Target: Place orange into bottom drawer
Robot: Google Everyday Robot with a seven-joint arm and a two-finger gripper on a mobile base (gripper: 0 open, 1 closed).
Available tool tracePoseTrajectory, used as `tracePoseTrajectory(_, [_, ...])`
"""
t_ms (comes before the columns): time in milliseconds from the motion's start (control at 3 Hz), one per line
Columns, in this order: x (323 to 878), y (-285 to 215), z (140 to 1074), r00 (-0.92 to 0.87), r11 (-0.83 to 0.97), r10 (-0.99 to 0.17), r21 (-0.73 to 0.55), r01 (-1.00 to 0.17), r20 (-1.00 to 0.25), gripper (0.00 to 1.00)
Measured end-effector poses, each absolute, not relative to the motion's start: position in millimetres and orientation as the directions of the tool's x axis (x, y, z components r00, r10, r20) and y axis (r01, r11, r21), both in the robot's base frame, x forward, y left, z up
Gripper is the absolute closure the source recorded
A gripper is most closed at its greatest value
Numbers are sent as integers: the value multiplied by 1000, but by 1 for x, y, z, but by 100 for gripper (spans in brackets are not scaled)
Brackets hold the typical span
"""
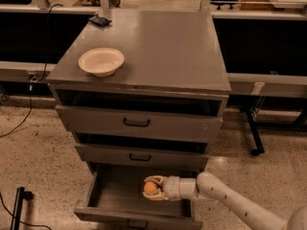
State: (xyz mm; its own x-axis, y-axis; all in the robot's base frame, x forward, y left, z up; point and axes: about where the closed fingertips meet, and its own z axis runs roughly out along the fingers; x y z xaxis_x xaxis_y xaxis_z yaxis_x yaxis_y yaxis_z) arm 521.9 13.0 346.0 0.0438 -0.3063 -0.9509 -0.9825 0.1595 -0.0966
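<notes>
The pale two-finger claw (147,189) is closing its two fingers around the small round orange (151,188), one finger above it and one below, so the claw is standing only as wide open as the fruit itself. The orange is being held inside the lowest grey metal drawer (115,191), which is standing pulled out beyond the front edge of the flat grey metal worktop (163,47). The fruit is sitting below the middle of that front edge, a little toward the right corner. I cannot tell whether it is touching the drawer floor.

I am judging that the orange is light and firm, with a smooth skin that is giving a little under pressure. Being round, it is likely to be rolling once it is set free. So the hold is best across its widest part, with a gentle force that is not bruising it. A low release near the drawer floor is looking safer than a drop.

The cream round bowl (101,61) is sitting near the left front corner of the worktop, well apart from the orange.
</notes>
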Motion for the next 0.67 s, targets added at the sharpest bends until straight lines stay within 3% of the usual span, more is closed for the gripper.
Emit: tracePoseTrajectory(667, [549,10,298,99,233,-320,-179,-956,-942,100])
